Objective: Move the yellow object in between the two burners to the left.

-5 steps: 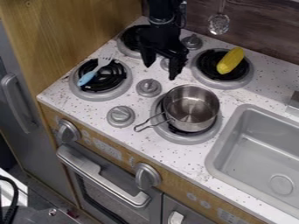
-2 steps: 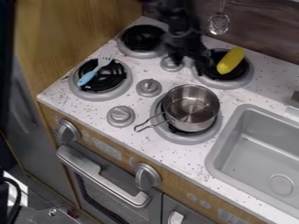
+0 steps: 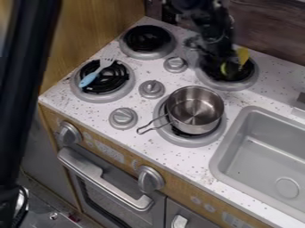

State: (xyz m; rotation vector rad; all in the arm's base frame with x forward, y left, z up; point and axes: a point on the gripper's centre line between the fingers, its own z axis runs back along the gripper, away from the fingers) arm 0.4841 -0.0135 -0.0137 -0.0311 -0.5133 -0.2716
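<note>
- Yellow object [image 3: 243, 54] seated on back right burner [image 3: 247, 83], partly covered by pincer [image 3: 221, 67]; a grasp is presumably being lined up.
- Wide or narrow: wide open.
- Pot [image 3: 195, 109] borne by front burner [image 3: 189, 141]; probably best left undisturbed.
- Since earlier frames: pincer brought rightward, over the yellow object; dark upright shape [image 3: 25, 98] now seen at left edge.

1. Fork [image 3: 98, 73] on the front left burner [image 3: 101, 98], before the back left burner [image 3: 131, 51].
2. Pot [image 3: 195, 111] on the front right burner [image 3: 175, 139].
3. Corn [image 3: 244, 55] at the back right burner [image 3: 229, 87], behind the pot.
4. Knobs [image 3: 152, 89] between left and right burners.
5. Sink [image 3: 262, 133] right of the pot.
</note>
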